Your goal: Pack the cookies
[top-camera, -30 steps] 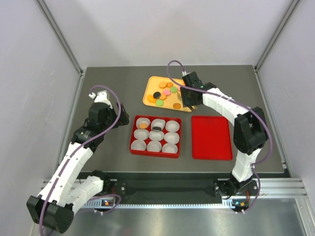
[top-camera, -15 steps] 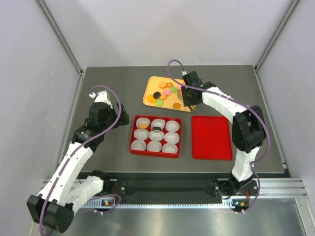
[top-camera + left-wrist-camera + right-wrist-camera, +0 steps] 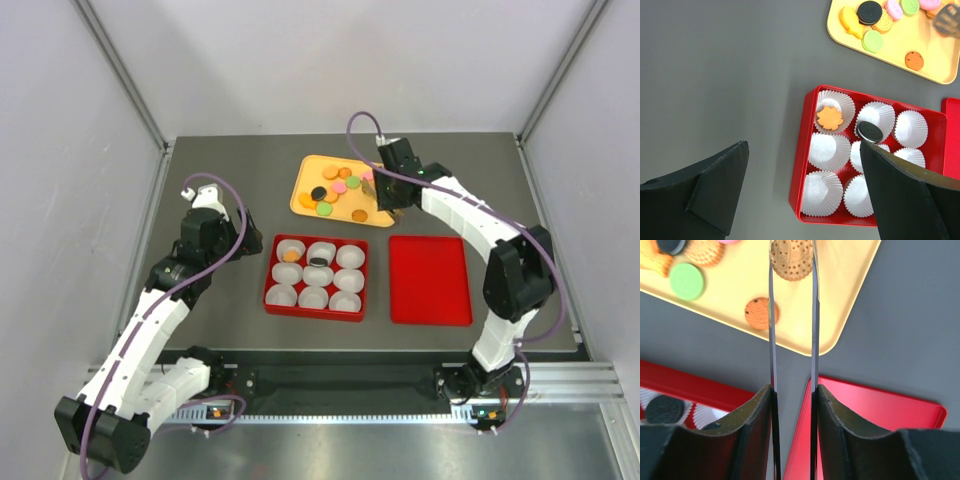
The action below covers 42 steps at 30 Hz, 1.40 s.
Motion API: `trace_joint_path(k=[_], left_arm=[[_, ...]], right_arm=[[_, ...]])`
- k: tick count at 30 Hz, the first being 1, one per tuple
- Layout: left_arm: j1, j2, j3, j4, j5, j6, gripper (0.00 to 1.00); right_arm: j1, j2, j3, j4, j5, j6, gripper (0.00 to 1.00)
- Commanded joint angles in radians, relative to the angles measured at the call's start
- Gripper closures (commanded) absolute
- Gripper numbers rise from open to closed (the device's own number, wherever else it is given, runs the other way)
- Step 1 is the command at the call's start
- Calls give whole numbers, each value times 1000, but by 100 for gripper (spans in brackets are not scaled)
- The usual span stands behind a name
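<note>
Several cookies (image 3: pixel 334 191) lie on the yellow tray (image 3: pixel 303 186) at the back; the right wrist view picks out a green one (image 3: pixel 686 281) and an orange one (image 3: pixel 758 313). My right gripper (image 3: pixel 372 186) hangs over the tray's right end, its thin blades shut on a tan round cookie (image 3: pixel 791 259). The red box (image 3: pixel 268 272) holds white paper cups, with an orange cookie (image 3: pixel 829 117) in the back left cup and a black cookie (image 3: pixel 870 132) resting on the back middle cup's rim. My left gripper (image 3: pixel 805 190) is open and empty, above the table left of the box.
A flat red lid (image 3: pixel 430 280) lies right of the box, and its corner shows below my right fingers (image 3: pixel 880 410). Grey walls enclose the dark table on three sides. Both arm bases stand at the near edge.
My right gripper has narrowed onto the tan cookie and risen slightly over the tray's end. The left arm has not moved.
</note>
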Motion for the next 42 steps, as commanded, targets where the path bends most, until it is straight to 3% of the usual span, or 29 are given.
trace_joint_path(k=[1, 10, 22, 28, 42], left_arm=[[5, 0, -6, 42, 13, 14, 3], [5, -5, -6, 42, 15, 14, 3], [5, -8, -6, 42, 21, 13, 3], [6, -11, -8, 41, 21, 13, 3], [6, -8, -9, 39, 16, 13, 3]], right_arm=[[-15, -116, -10, 14, 7, -8, 68], [0, -307, -151, 34, -74, 4, 68], [242, -602, -357, -1, -26, 59, 66], [387, -587, -391, -12, 36, 108, 67], [428, -519, -486, 28, 87, 139, 68]])
